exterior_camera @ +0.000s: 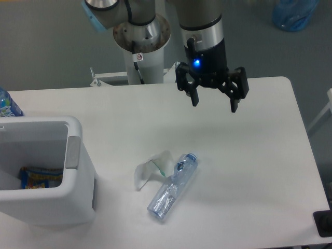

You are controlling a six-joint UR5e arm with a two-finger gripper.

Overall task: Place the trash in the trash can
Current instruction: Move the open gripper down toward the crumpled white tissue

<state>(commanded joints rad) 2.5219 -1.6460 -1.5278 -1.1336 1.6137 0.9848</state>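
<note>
Two pieces of trash lie near the table's middle front: a crumpled translucent-white wrapper and, touching its right side, a crushed clear bottle with a bluish cap at its upper end. The white trash can stands at the front left, with a grey handle panel on its right wall and a colourful packet inside. My gripper hangs open well above and behind the trash, toward the table's back, with nothing between its fingers.
An upright blue-labelled bottle shows at the left edge behind the can. A blue bag lies on the floor at the back right. The arm's base column stands behind the table's back edge.
</note>
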